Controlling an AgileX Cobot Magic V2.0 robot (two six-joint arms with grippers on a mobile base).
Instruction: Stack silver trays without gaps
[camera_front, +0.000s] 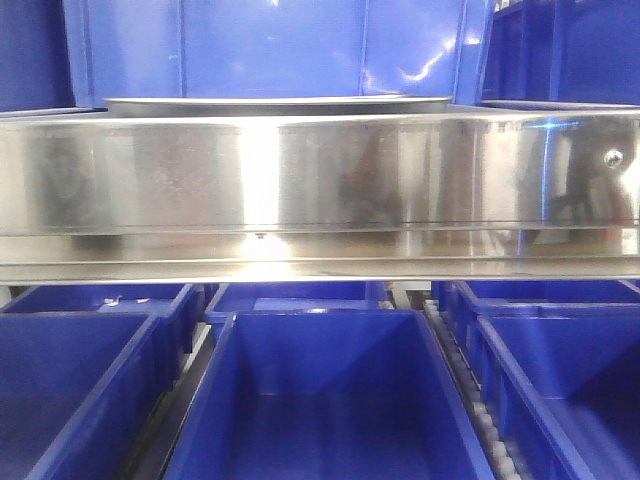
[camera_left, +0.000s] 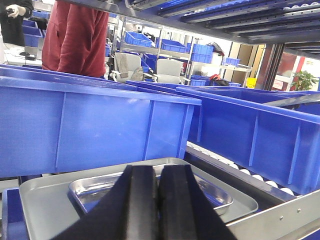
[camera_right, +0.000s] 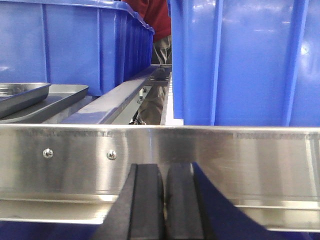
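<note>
From the front, a silver tray's rim (camera_front: 280, 101) shows just above the steel shelf rail (camera_front: 320, 180). The left wrist view shows the left gripper (camera_left: 156, 200), fingers pressed together and empty, above a small silver tray (camera_left: 90, 192) nested in a larger tray (camera_left: 45, 210). In the right wrist view the right gripper (camera_right: 164, 200), likewise closed on nothing, faces the rail, trays at far left.

Small tray (camera_left: 150, 192) lies in large tray (camera_left: 45, 205) (bins (camera_left: 95, 130) behind).

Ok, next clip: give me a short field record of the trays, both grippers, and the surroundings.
trays: small silver tray lying inside a larger silver tray, on the shelf
tray position: in front of a blue bin, behind the steel shelf rail
left gripper: shut, empty, just above the trays
right gripper: shut, empty, facing the rail, trays off to its left
lower level: open blue bins
background: person in a red top
</note>
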